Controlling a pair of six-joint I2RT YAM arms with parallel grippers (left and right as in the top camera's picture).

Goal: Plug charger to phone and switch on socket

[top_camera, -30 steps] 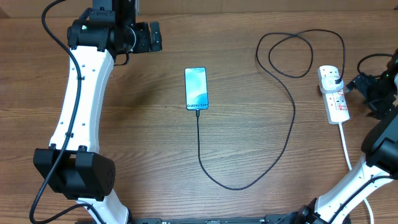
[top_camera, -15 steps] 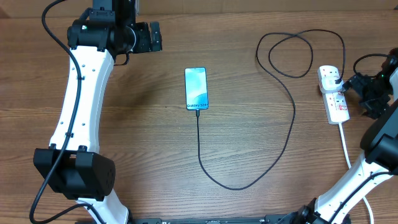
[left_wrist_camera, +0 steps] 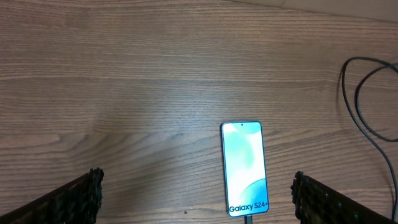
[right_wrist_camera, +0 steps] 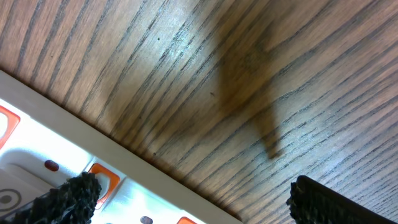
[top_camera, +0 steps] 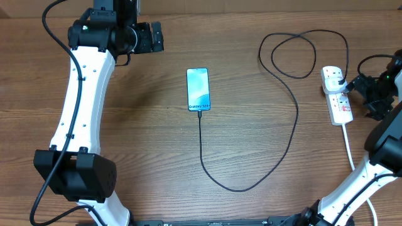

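Phone (top_camera: 198,89) lies flat, lit blue-white screen reading Galaxy S24+.

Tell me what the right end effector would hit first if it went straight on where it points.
Probably the socket: its white edge sits between the right end effector's open fingers, with bare table beside it. Depth is unclear.

Matt grained wood table (top_camera: 144,144), glossy-screened phone (top_camera: 198,88), smooth white plastic socket (top_camera: 337,103), matt black charger (top_camera: 200,138) cable.

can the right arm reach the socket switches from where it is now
Probably yes: the right end effector hovers open right beside the socket, and nothing visible lies between them.
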